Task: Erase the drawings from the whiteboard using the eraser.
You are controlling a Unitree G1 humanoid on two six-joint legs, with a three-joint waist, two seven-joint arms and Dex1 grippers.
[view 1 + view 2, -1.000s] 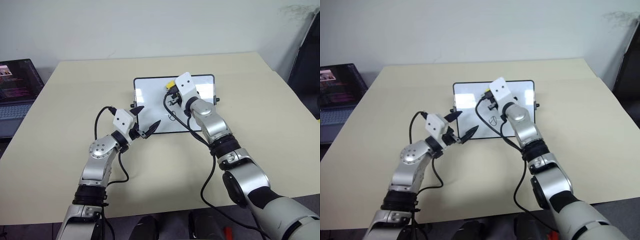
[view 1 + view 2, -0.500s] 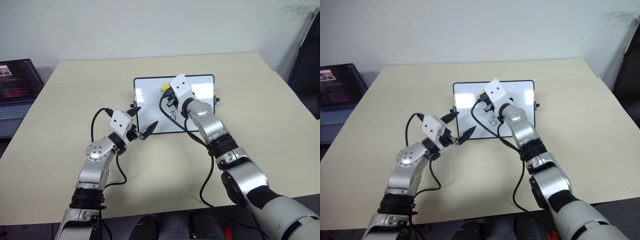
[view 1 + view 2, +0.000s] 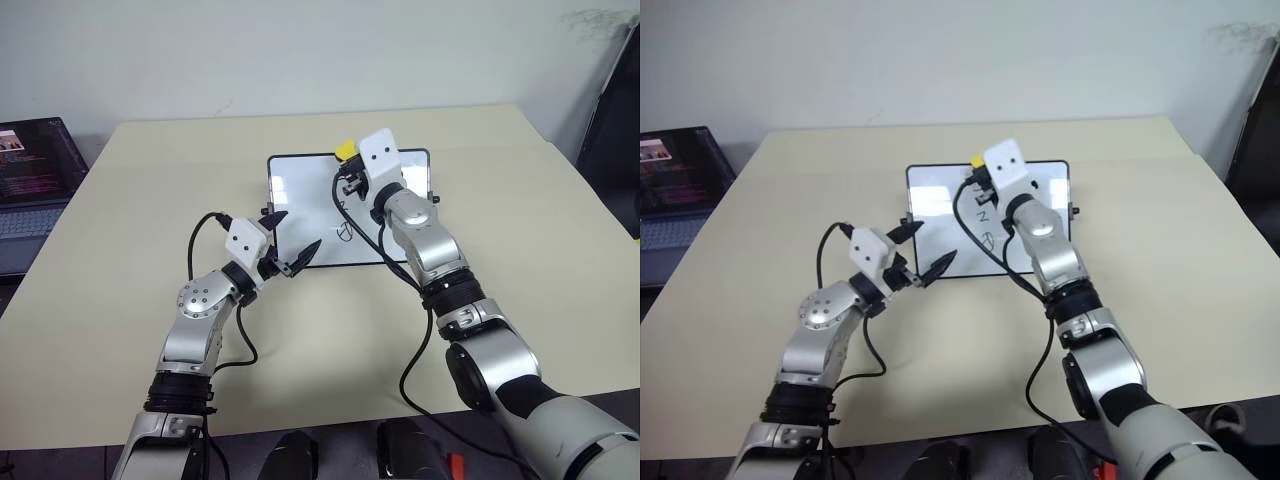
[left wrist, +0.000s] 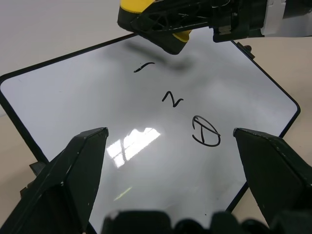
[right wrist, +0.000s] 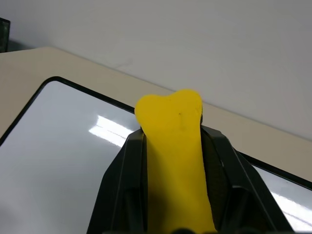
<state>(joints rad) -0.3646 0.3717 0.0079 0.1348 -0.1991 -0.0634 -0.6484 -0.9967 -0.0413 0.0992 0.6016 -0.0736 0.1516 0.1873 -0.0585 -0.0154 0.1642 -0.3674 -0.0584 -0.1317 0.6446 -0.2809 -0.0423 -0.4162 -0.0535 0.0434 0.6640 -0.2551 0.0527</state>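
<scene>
Right gripper (image 3: 347,160) clamped on the eraser (image 3: 345,149), raised off the whiteboard (image 3: 300,215) above the drawings (image 4: 171,98), left gripper (image 3: 292,243) spread wide near the board's edge — could skate across without wiping anything!

Plenty of bare worktop (image 3: 140,200) all round the whiteboard (image 3: 300,190), so a hand can come in from either side or the near edge without bumping anything. The only stuff in the way is over the board itself: the right hand (image 3: 350,172) hangs above the far edge, clamped on the yellow eraser (image 3: 345,149), with its cable looping down across the right half. The left hand (image 3: 292,243), fingers spread, sits at the near left corner. Between them the board's middle, with the drawings (image 4: 170,97), is clear. A laptop (image 3: 30,190) sits well off the left end.
</scene>
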